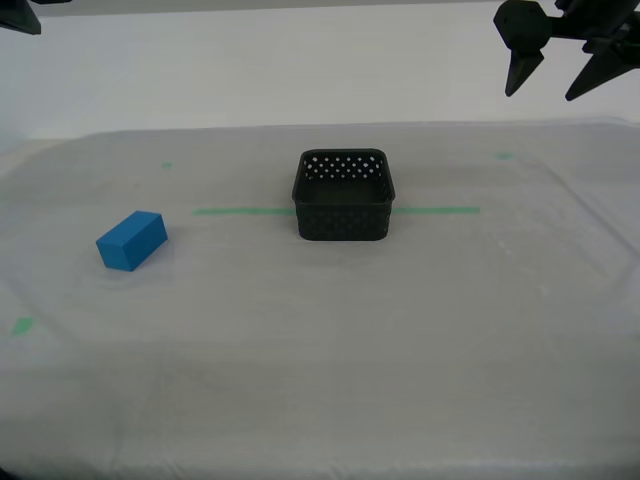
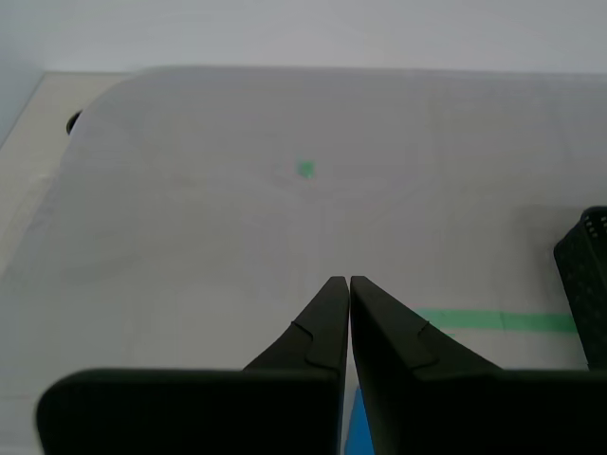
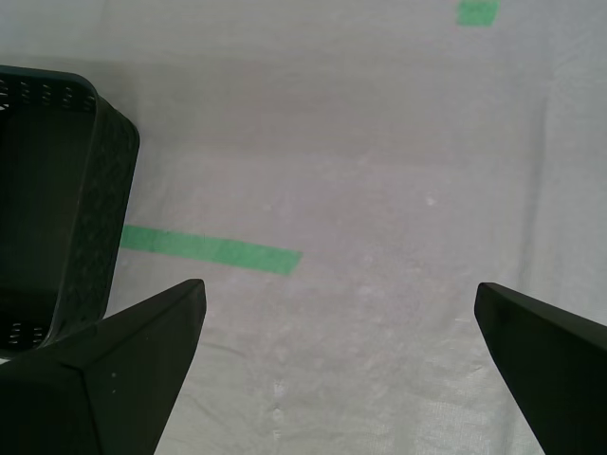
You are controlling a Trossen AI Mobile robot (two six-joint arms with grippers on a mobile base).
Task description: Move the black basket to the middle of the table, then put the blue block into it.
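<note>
The black basket (image 1: 343,195) stands upright and empty near the middle of the table (image 1: 350,350), across the green tape line (image 1: 240,211). The blue block (image 1: 132,241) lies on the cloth at the exterior view's left, well apart from the basket. My first gripper (image 1: 545,92) hangs open and empty high at the exterior view's upper right. In the first wrist view its jaws (image 3: 340,287) are wide apart, with the basket (image 3: 57,190) off to one side. My second gripper (image 2: 349,280) is shut and empty above the table. A sliver of the blue block (image 2: 353,431) shows below its fingers, and the basket's edge (image 2: 588,275) is at the frame side.
Small green marks sit on the cloth at the far right (image 1: 504,155), far left (image 1: 166,165) and near left (image 1: 22,325). A dark arm part (image 1: 20,15) shows at the exterior view's top left corner. A white wall stands behind the table.
</note>
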